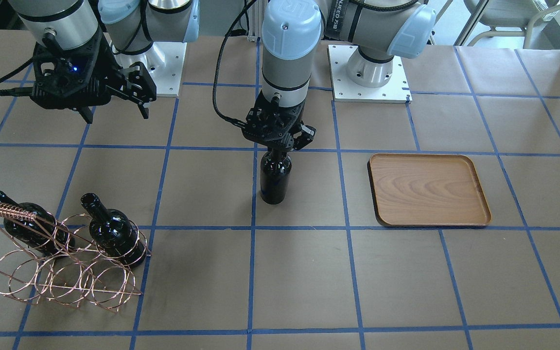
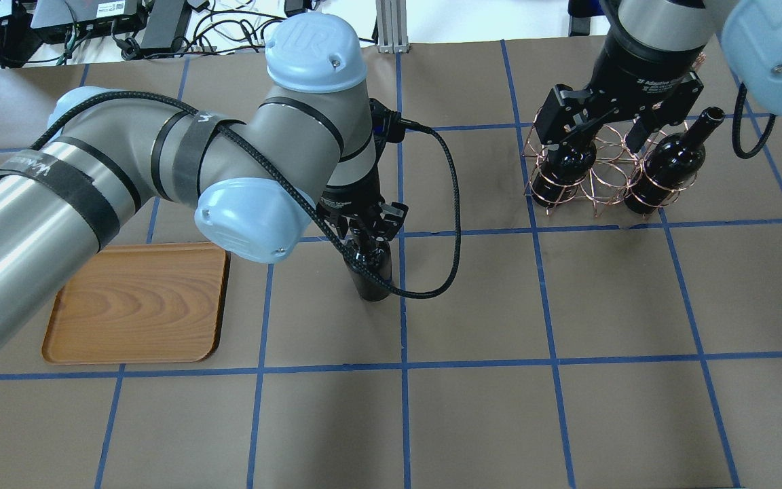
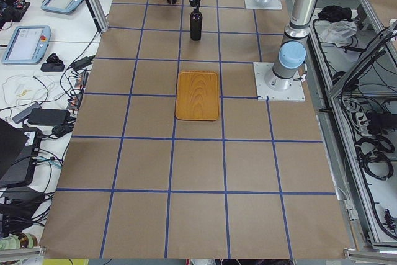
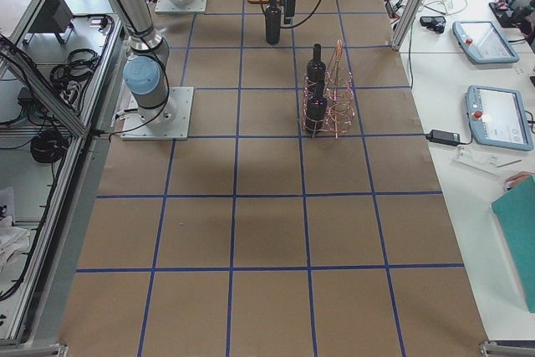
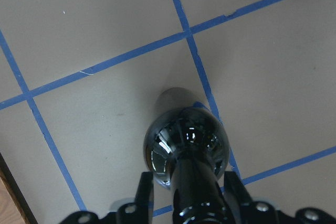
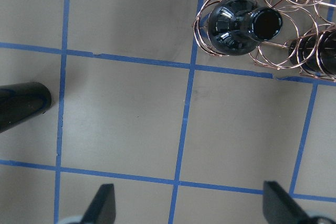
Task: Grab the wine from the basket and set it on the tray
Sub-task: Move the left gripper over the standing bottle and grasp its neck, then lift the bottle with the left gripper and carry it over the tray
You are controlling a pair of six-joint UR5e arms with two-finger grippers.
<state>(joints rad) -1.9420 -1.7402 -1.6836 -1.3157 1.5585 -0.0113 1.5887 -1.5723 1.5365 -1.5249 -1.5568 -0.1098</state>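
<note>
Standing upright on the surface (image 1: 212,194), the wine bottle (image 1: 275,177) is clamped by the neck in your left pincer (image 1: 276,147), likely so it travels vertical to the wooden tray (image 1: 428,189) nearby; your right pincer (image 1: 117,115) hangs wide near the wire basket (image 1: 66,282).

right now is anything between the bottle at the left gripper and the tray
Nothing visible. The wine bottle stands upright on the table with the left gripper around its neck, and only bare tabletop lies between it and the tray. The basket sits on the bottle's other side.
</note>
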